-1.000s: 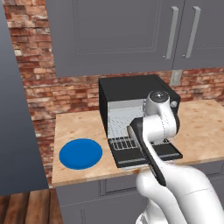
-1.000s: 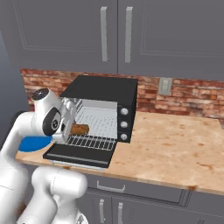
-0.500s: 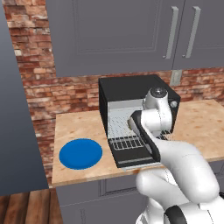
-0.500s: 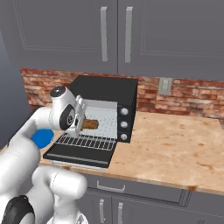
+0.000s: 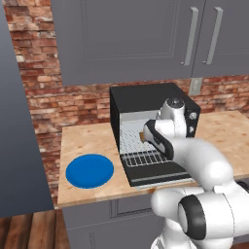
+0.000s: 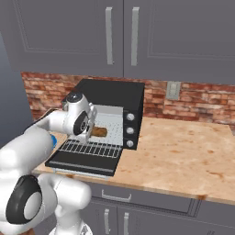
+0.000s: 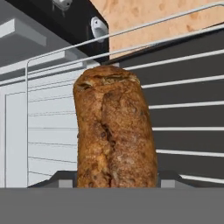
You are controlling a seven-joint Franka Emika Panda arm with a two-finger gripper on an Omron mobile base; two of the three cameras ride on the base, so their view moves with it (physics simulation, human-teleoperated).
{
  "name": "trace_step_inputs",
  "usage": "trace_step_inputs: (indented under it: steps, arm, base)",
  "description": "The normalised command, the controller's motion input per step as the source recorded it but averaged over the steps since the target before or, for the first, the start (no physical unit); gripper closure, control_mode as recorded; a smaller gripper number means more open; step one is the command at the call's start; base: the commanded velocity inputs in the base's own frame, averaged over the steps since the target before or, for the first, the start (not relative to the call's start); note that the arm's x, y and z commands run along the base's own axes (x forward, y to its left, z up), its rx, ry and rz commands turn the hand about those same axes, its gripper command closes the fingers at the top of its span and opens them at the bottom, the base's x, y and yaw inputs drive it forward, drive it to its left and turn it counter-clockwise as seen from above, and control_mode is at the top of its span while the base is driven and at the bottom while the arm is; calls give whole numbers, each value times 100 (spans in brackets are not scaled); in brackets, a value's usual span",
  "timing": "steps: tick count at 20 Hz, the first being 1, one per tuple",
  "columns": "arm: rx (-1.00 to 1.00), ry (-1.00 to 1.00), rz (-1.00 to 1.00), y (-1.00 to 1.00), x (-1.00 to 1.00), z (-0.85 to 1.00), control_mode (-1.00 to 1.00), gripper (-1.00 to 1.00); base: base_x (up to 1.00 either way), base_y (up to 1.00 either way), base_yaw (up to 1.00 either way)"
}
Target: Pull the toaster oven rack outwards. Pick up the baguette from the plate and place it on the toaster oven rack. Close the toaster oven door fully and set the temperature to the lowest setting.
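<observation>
The black toaster oven (image 5: 146, 95) stands on the counter with its door (image 5: 160, 172) dropped flat. Its wire rack (image 5: 143, 158) is drawn out over the door (image 6: 78, 163). My gripper (image 6: 89, 131) hangs just above the rack (image 6: 92, 148) at the cavity mouth, shut on the brown baguette (image 6: 99, 132). In the hand view the baguette (image 7: 114, 140) stands between my fingertips (image 7: 61, 178), with the rack's wires (image 7: 183, 105) behind it. Whether the bread touches the rack I cannot tell. The blue plate (image 5: 90, 170) lies bare to the oven's left.
Knobs (image 6: 130, 130) run down the oven's right front strip. Grey wall cabinets (image 5: 146, 34) hang above, against a brick wall (image 5: 82, 104). Wooden counter (image 6: 183, 151) stretches to the oven's right. My own arm (image 5: 194, 160) covers the oven's right half in the left base view.
My hand has carried the baguette from above the door's front toward the oven cavity, over the rack, and the arm has swung lower. The grip has stayed the same.
</observation>
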Motion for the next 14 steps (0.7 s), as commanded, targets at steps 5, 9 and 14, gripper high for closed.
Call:
trace_step_inputs:
  steps: [5, 9, 14]
  arm:
    - [0, -7, 0, -1, 1, -36, -100, 100]
    - [0, -7, 0, 0, 0, -27, -100, 100]
    - [0, -4, 0, 0, 0, -23, -100, -100]
  base:
    - [0, 0, 0]
    - [0, 0, 0]
    - [0, 0, 0]
